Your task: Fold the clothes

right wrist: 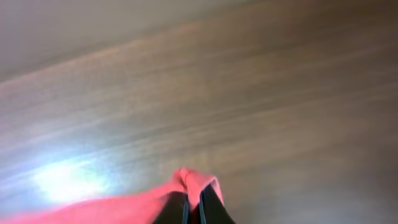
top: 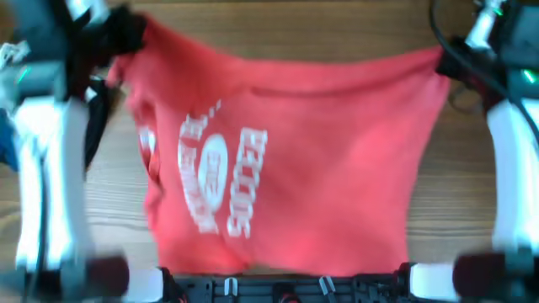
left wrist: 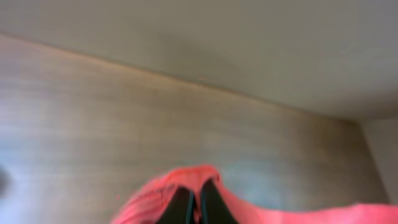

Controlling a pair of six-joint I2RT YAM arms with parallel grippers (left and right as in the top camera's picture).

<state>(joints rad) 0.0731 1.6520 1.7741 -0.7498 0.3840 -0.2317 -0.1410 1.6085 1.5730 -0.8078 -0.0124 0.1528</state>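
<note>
The red T-shirt (top: pixel 312 160) with white lettering (top: pixel 219 177) hangs stretched between my two grippers above the wooden table, its lower edge near the front. My left gripper (top: pixel 126 38) is shut on the shirt's top left corner; the left wrist view shows red cloth (left wrist: pixel 186 183) bunched over the closed fingers (left wrist: pixel 198 202). My right gripper (top: pixel 446 59) is shut on the top right corner; the right wrist view shows red cloth (right wrist: pixel 193 183) pinched between the fingers (right wrist: pixel 193 208). All views are motion-blurred.
The wooden table (top: pixel 480 185) shows at both sides of the shirt and along the back. The white arm links (top: pixel 50 168) stand left and right (top: pixel 514 168). A dark rail (top: pixel 286 286) runs along the front edge.
</note>
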